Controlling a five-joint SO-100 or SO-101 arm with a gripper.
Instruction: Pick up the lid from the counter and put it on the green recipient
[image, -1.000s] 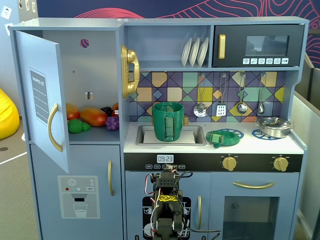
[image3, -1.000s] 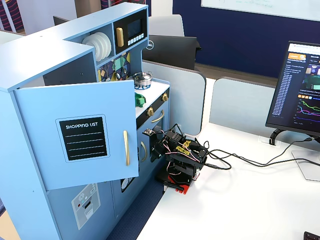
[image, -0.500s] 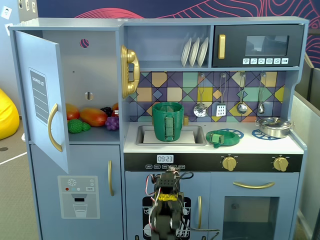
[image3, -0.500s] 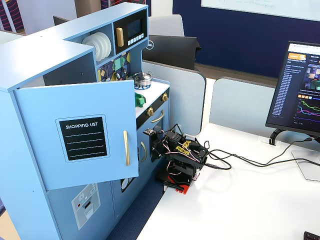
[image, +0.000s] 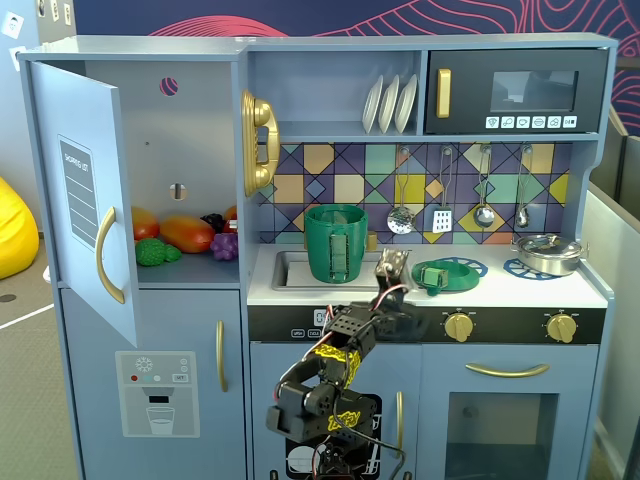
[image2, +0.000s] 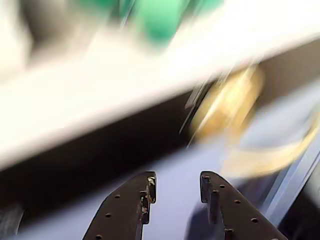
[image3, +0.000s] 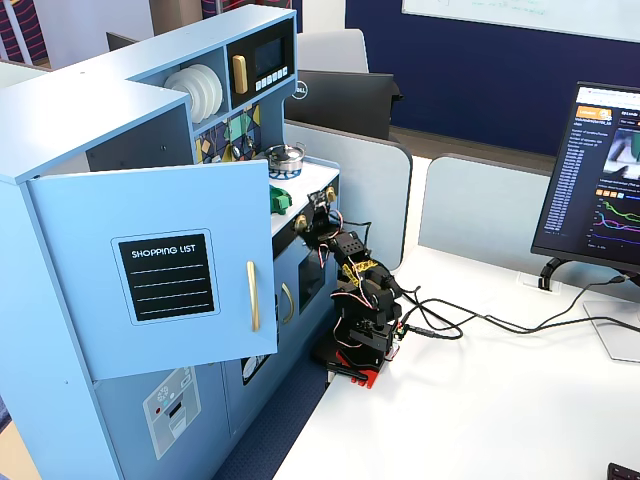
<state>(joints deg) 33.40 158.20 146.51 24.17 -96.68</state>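
The lid (image: 444, 275), a flat green disc with a blocky knob, lies on a blue burner ring on the counter, right of the sink. In a fixed view from the side it shows as a green patch (image3: 280, 198). The green recipient (image: 335, 243), a tall dark green pot with a ribbed handle, stands in the sink. My gripper (image: 392, 268) is at the counter's front edge, between the pot and the lid, touching neither. In the blurred wrist view my gripper (image2: 177, 184) is open with nothing between the jaws. A blurred green shape (image2: 160, 20) lies far ahead.
A shiny metal pot (image: 548, 252) sits on the right burner. The fridge door (image: 85, 200) stands open at the left and hides the sink from the side. Gold stove knobs (image: 459, 325) line the front panel. A monitor (image3: 600, 190) and cables (image3: 470, 320) are on the white desk.
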